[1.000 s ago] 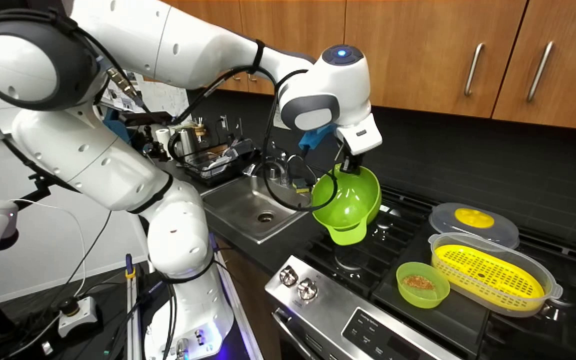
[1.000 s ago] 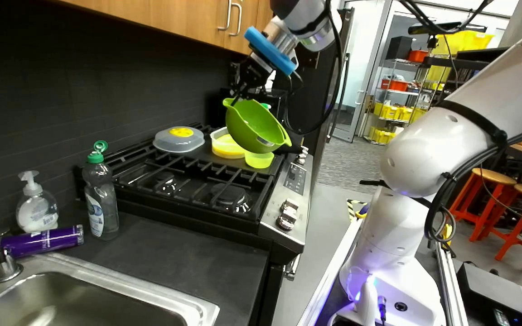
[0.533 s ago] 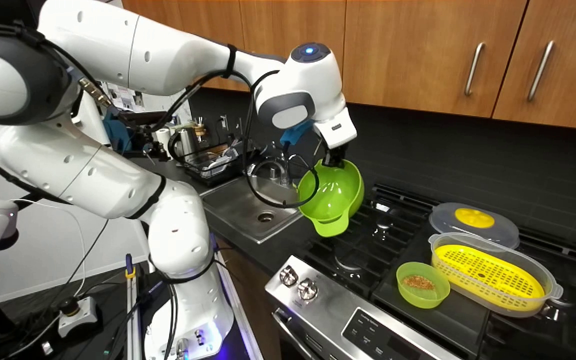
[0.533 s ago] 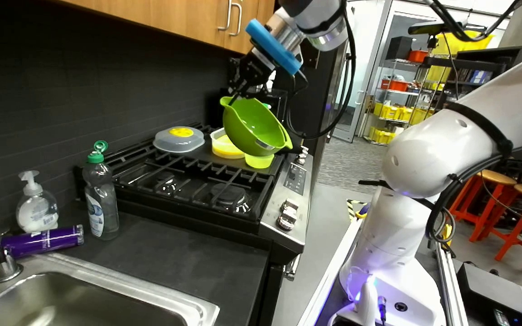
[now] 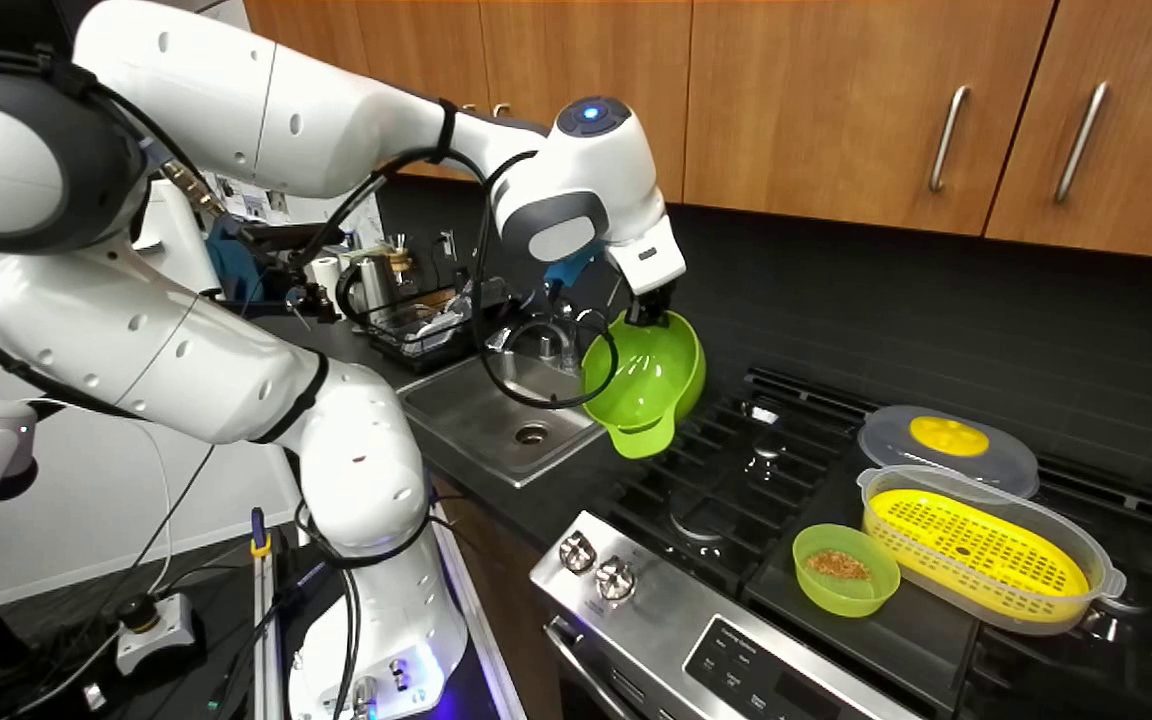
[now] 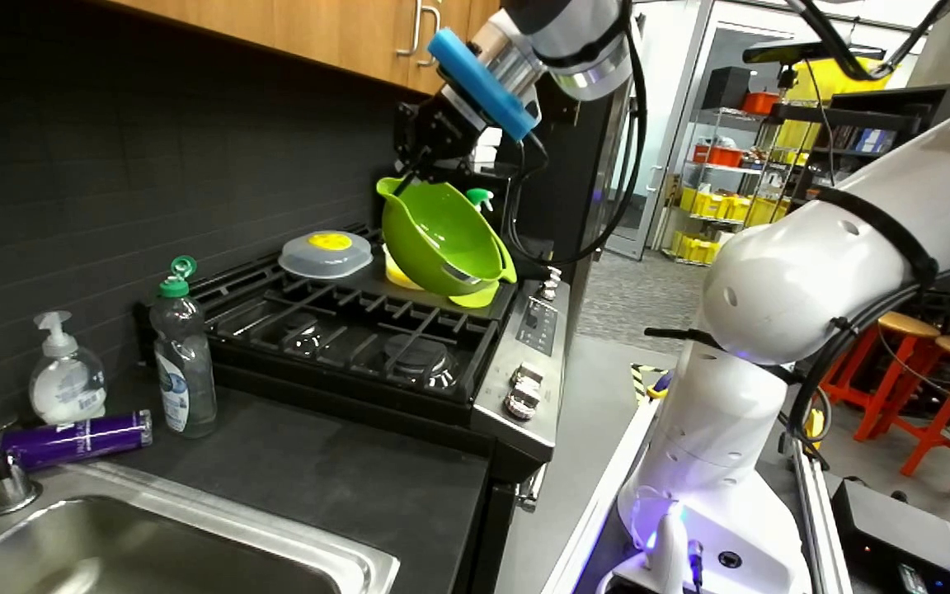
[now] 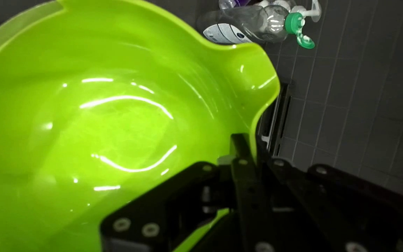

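The gripper (image 7: 252, 150) pinches the tilted green spouted bowl (image 7: 117, 129) aloft by its rim, apparently a carrying step; the next move likely calls for steadiness.

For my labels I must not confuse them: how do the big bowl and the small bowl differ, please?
Pose: the claw grips the big bowl by its rim, tilted in the air; the small bowl stands upright on the stove.
Shape: the big bowl has a spout; the small bowl shows a plain round rim.
Contents: the small bowl holds brown bits; none show in the big bowl.
Both are green.
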You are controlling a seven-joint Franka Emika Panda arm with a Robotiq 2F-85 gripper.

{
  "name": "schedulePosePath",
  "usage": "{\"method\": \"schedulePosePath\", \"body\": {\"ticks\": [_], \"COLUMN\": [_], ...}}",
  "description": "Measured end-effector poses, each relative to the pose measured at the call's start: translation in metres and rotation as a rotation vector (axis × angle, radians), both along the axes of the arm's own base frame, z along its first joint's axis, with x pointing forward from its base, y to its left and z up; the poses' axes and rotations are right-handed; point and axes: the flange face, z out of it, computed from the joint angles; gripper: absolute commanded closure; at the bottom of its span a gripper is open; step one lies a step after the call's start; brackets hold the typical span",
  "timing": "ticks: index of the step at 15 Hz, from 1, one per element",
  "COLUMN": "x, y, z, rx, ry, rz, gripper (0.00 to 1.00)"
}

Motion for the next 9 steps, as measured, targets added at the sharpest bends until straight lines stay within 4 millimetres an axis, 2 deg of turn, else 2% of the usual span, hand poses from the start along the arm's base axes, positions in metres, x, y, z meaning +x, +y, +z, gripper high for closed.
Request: {"method": "schedulePosePath", "body": {"ticks": [9], "x": [-0.0003], "y": [0.0011], "z": [-0.0066], "rx": [0.003], "ry": [0.002], "rz": [-0.007], "gripper": [0.99]}}
